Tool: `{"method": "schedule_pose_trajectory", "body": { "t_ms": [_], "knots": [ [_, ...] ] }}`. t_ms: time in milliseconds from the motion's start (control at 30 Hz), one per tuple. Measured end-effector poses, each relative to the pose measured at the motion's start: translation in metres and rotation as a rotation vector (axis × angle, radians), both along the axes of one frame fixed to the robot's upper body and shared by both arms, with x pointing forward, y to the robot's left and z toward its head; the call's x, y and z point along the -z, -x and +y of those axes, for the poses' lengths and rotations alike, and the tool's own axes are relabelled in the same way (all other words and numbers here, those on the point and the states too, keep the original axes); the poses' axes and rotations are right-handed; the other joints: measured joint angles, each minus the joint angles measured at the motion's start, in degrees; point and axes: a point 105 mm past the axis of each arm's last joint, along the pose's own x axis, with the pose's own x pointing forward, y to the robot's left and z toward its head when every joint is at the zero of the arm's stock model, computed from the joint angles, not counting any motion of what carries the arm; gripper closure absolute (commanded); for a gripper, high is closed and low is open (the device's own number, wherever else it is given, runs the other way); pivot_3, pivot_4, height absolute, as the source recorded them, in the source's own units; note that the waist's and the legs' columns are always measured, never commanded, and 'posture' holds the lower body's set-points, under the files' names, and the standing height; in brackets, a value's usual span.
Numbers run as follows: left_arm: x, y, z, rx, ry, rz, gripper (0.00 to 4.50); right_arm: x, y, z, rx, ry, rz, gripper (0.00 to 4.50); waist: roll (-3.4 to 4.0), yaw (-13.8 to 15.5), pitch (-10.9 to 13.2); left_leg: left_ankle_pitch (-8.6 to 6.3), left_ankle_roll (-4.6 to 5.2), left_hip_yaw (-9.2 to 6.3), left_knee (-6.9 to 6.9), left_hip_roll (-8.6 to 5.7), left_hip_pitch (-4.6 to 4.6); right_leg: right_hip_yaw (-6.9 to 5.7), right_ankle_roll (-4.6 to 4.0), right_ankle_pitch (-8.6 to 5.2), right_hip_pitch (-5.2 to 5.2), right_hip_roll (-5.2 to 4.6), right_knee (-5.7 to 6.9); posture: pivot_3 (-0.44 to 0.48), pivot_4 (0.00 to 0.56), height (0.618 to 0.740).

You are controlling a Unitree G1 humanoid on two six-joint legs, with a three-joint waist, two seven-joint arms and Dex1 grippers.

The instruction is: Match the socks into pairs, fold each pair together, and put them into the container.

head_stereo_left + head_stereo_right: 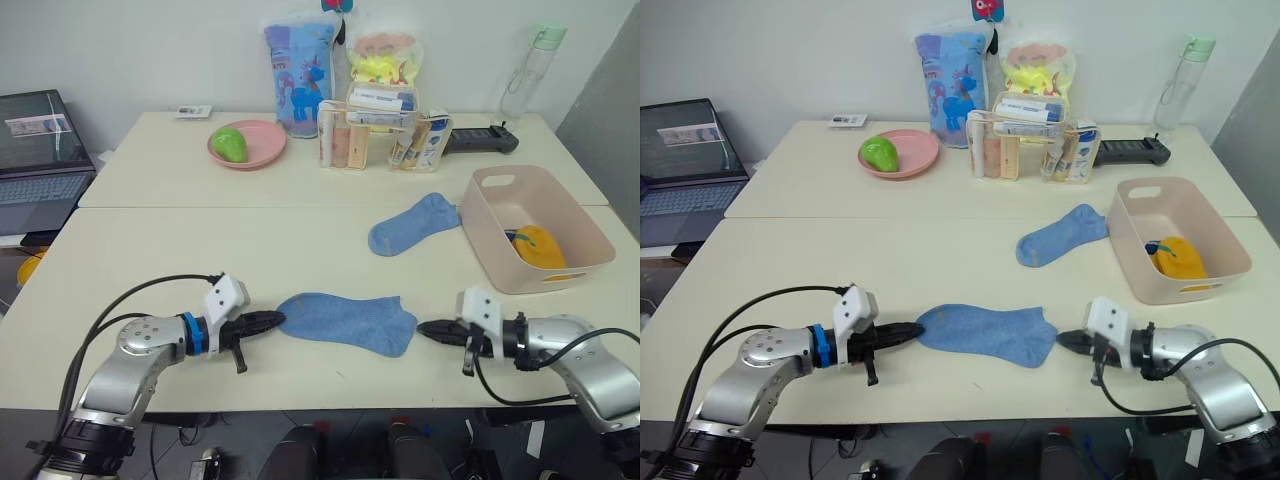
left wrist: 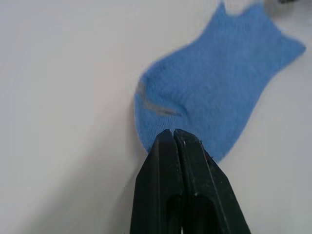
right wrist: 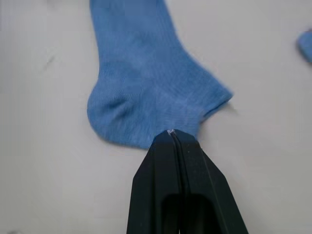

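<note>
Sock, light blue (image 1: 347,321): soft ribbed knit, ankle cut, lying flat and stretched lengthwise along the near edge of the cream table (image 1: 200,260), between the two grippers. Left gripper (image 1: 276,321): fingers pressed together at the sock's toe end; whether fabric is pinched between them cannot be told. Right gripper (image 1: 421,328): fingers together at the cuff and heel end, grip on the cloth likewise unclear.

Second light blue sock (image 1: 412,223): farther back, cuff end just beside the container (image 1: 570,232), a pale pink tub with a handle cutout. Inside it, a mustard yellow bundle (image 1: 539,246).

Left wrist view: grey marks (image 2: 153,105) at the toe, only faintly seen from the head views. Right wrist view: rounded heel bulge (image 3: 109,117) and ribbing. Head views alone give the pink plate (image 1: 262,140) with a green fruit (image 1: 229,144), the clear organiser (image 1: 385,135) and the laptop (image 1: 40,160).
</note>
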Motion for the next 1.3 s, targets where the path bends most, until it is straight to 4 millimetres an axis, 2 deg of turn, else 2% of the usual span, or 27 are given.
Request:
{"method": "schedule_pose_trajectory", "body": {
  "t_ms": [33, 133, 233, 333, 467, 500, 733, 767, 833, 867, 967, 1033, 1167, 1300],
  "knots": [
    [-0.007, -0.003, 0.003, -0.036, 0.037, -0.007, 4.11, -0.006, -0.004, -0.004, 0.04, -0.022, -0.019, 4.5, 0.0, 0.0, 0.0, 0.0, 0.0, 0.0, 0.0, 0.0, 0.01, -0.01, 0.0, 0.0, 0.01, 0.0, 0.0, 0.0, 0.15, 0.74],
    [-0.023, -0.02, 0.022, -0.203, 0.108, -0.067, 3.23, -0.018, -0.023, -0.016, 0.194, -0.079, -0.094, 3.87, 0.0, 0.0, 0.0, 0.0, 0.0, 0.02, 0.0, 0.0, 0.02, 0.0, 0.0, 0.0, 0.01, 0.0, 0.02, 0.0, 0.15, 0.74],
    [-0.033, -0.044, 0.058, -0.448, 0.134, -0.17, 2.26, -0.023, -0.045, -0.032, 0.373, -0.096, -0.176, 2.83, 0.0, 0.1, 0.0, 0.01, -0.01, 0.07, 0.0, -0.01, 0.04, 0.02, 0.0, 0.0, 0.01, 0.0, 0.03, 0.0, 0.15, 0.74],
    [-0.021, -0.049, 0.079, -0.57, 0.077, -0.214, 1.3, -0.012, -0.053, -0.036, 0.468, -0.102, -0.186, 1.78, 0.0, 0.0, 0.0, 0.01, -0.01, 0.11, -0.04, -0.02, 0.02, 0.04, 0.01, 0.0, -0.01, -0.01, -0.03, 0.0, 0.15, 0.74],
    [-0.005, -0.046, 0.077, -0.596, 0.066, -0.211, 0.01, -0.002, -0.058, -0.037, 0.538, -0.095, -0.191, 0.3, 0.0, 0.0, 0.0, 0.01, -0.01, 0.09, 0.01, -0.02, 0.01, 0.05, 0.01, 0.01, -0.03, 0.0, 0.02, 0.0, 0.15, 0.74],
    [-0.005, -0.046, 0.077, -0.595, 0.063, -0.216, 0.0, -0.001, -0.058, -0.037, 0.546, -0.095, -0.194, 0.03, 0.0, 0.0, 0.0, 0.01, -0.01, 0.09, 0.01, -0.02, 0.02, 0.05, 0.01, 0.01, -0.03, 0.0, 0.04, 0.0, 0.15, 0.74],
    [-0.003, -0.044, 0.073, -0.568, 0.052, -0.21, 0.0, 0.0, -0.059, -0.036, 0.541, -0.066, -0.204, 0.03, 0.0, -0.1, 0.0, 0.01, -0.01, 0.09, 0.01, -0.02, 0.03, 0.06, 0.01, 0.01, -0.03, 0.0, 0.05, 0.0, 0.15, 0.74],
    [-0.005, -0.043, 0.066, -0.531, 0.06, -0.202, 0.0, -0.002, -0.061, -0.03, 0.515, -0.061, -0.207, 0.03, 0.0, -0.1, 0.0, 0.01, -0.01, 0.1, 0.01, -0.02, 0.01, 0.06, 0.01, 0.01, -0.07, 0.0, 0.06, 0.0, 0.15, 0.74],
    [-0.022, -0.04, 0.038, -0.385, 0.093, -0.201, 0.0, -0.014, -0.071, -0.011, 0.451, -0.074, -0.225, 0.03, 0.0, -0.2, 0.0, 0.01, -0.02, 0.1, 0.04, -0.02, -0.02, 0.07, 0.0, 0.01, -0.11, 0.0, 0.09, 0.0, 0.15, 0.74],
    [-0.038, -0.038, 0.017, -0.285, 0.112, -0.219, 0.0, -0.023, -0.078, 0.002, 0.419, -0.085, -0.236, 0.03, -0.01, -0.3, 0.0, 0.01, -0.02, 0.09, 0.04, -0.01, -0.02, 0.07, 0.0, 0.01, -0.11, 0.01, 0.1, 0.0, 0.15, 0.74],
    [-0.08, -0.028, -0.023, -0.078, 0.137, -0.278, 0.0, -0.043, -0.093, 0.029, 0.352, -0.076, -0.271, 0.03, 0.01, -0.5, 0.0, 0.01, -0.02, 0.11, -0.03, -0.01, -0.01, 0.07, 0.0, 0.01, -0.11, 0.01, 0.04, 0.0, 0.15, 0.74],
    [-0.084, -0.024, -0.028, -0.041, 0.138, -0.251, 0.0, -0.04, -0.1, 0.034, 0.337, -0.039, -0.256, 0.03, 0.01, -0.6, 0.0, 0.01, -0.02, 0.12, -0.06, -0.01, -0.02, 0.08, 0.0, 0.0, -0.13, 0.01, 0.01, 0.0, 0.15, 0.74],
    [-0.081, -0.017, -0.037, 0.013, 0.122, -0.184, 0.0, -0.023, -0.113, 0.046, 0.32, 0.006, -0.179, 0.03, 0.01, -0.7, 0.0, 0.02, -0.03, 0.14, -0.01, -0.01, -0.04, 0.11, -0.01, 0.01, -0.17, 0.03, 0.05, 0.0, 0.15, 0.74],
    [-0.098, -0.012, -0.051, 0.063, 0.124, -0.231, 0.0, -0.014, -0.124, 0.069, 0.29, 0.011, -0.123, 0.03, 0.01, -0.9, 0.0, 0.02, -0.03, 0.12, 0.0, -0.01, -0.03, 0.1, -0.01, 0.01, -0.16, 0.03, 0.07, 0.0, 0.15, 0.74]
  ]
}}
